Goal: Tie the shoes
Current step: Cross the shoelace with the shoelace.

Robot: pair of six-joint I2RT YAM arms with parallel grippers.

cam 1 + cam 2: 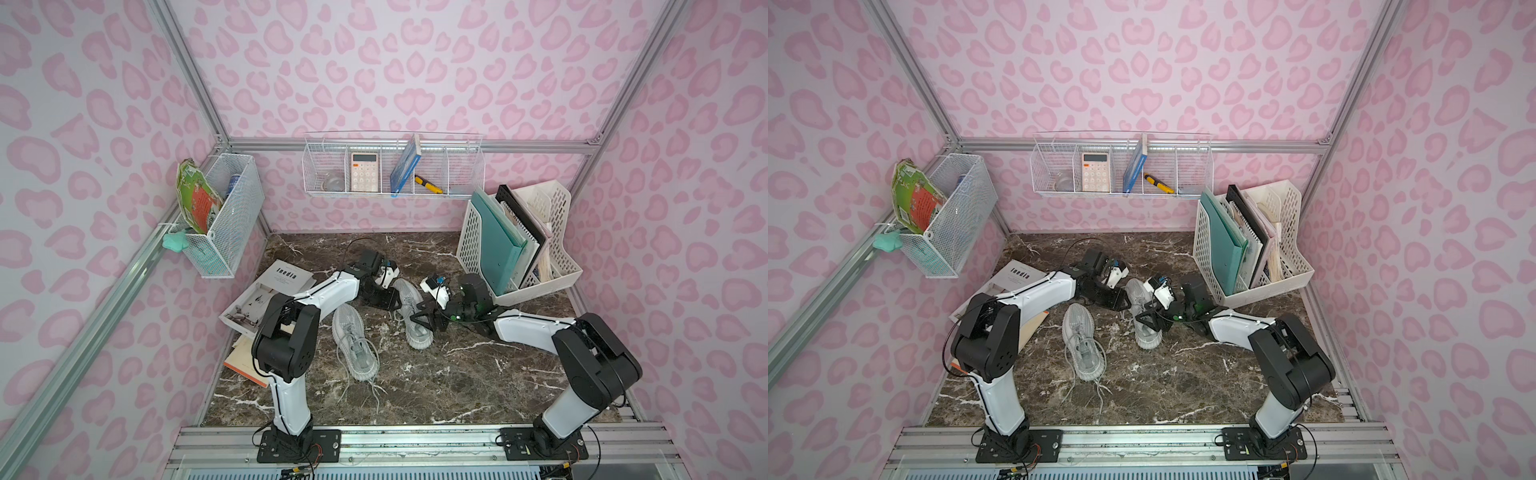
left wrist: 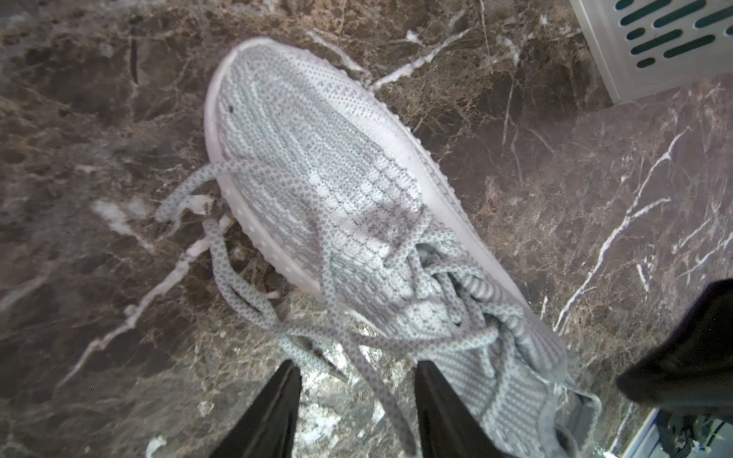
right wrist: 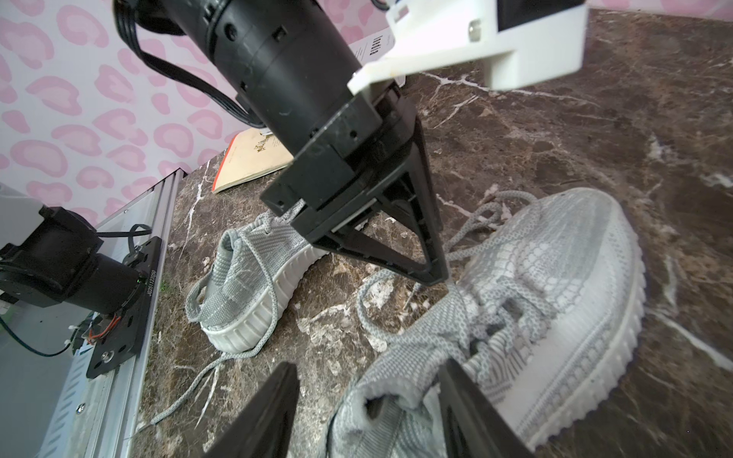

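Observation:
Two light grey knit shoes lie on the marble table, laces loose. The nearer shoe lies apart from both arms, and the right wrist view shows it too. The farther shoe sits between the grippers. My left gripper hangs open beside its laced middle, and one loose lace runs between the fingers untouched. My right gripper stands open over the heel, with the collar and tongue between its fingers. The left arm's fingers hover just above the laces.
A white file organiser stands close behind the right arm. Books lie at the table's left under the left arm. Wire baskets hang on the walls. An aluminium rail borders the front edge.

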